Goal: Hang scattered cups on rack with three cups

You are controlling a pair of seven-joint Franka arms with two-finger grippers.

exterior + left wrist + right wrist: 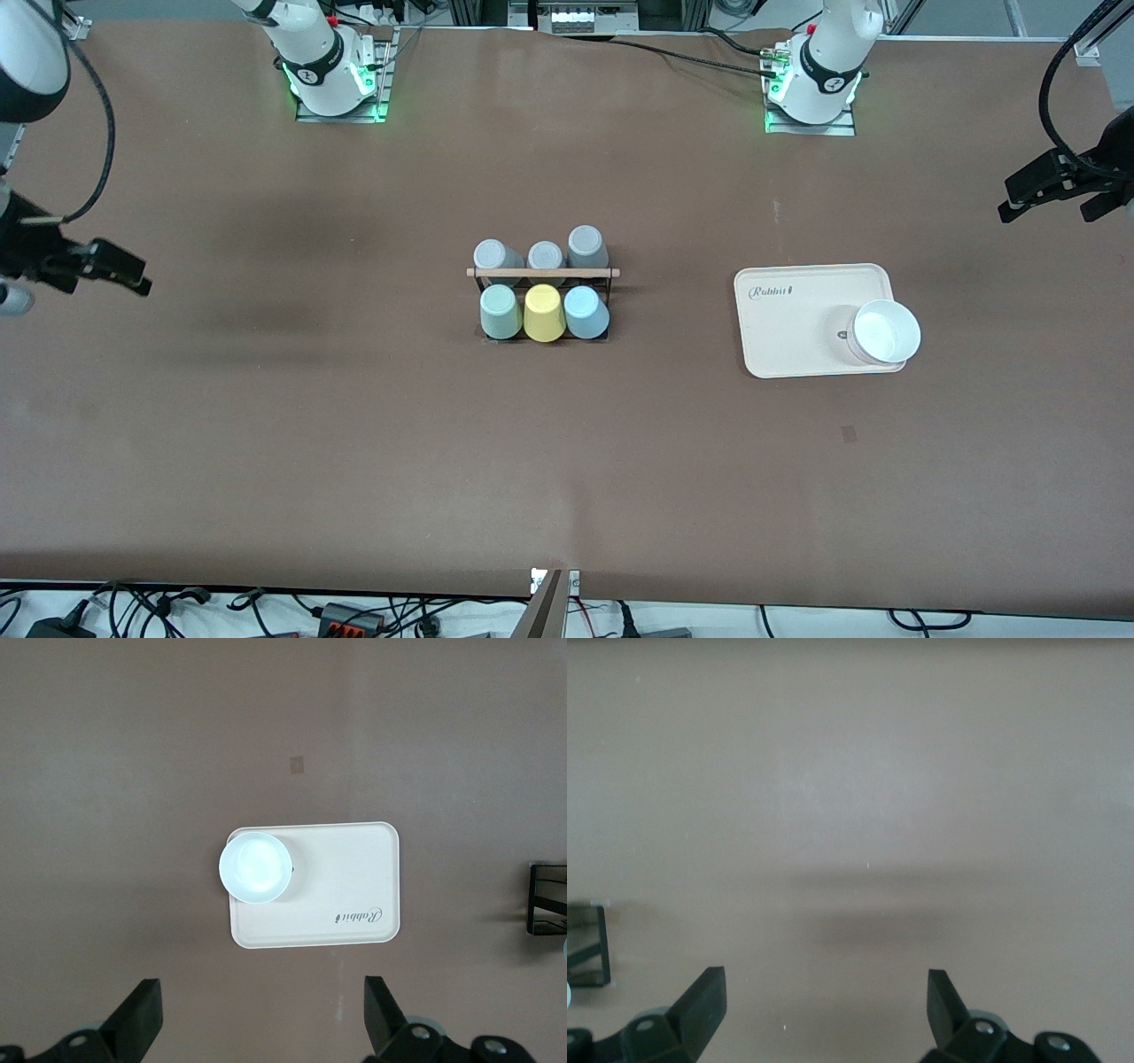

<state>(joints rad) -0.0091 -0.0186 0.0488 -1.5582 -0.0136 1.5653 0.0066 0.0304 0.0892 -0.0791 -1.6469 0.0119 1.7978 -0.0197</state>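
Observation:
The black wire rack (543, 275) with a wooden rod stands at the table's middle. On its row nearer the front camera sit the mint green cup (500, 311), a yellow cup (544, 313) and the light blue cup (586, 312), all upside down. Three grey cups (542, 252) sit on the row nearer the bases. My left gripper (1054, 190) is open and empty, raised at the left arm's end of the table; it also shows in the left wrist view (263, 1010). My right gripper (111, 266) is open and empty, raised at the right arm's end, and shows in the right wrist view (827, 1005).
A cream rectangular tray (797, 323) lies toward the left arm's end of the table, with a white bowl (884, 332) on its corner. Both show in the left wrist view: the tray (345, 895) and the bowl (255, 867). A corner of the rack (594, 948) shows in the right wrist view.

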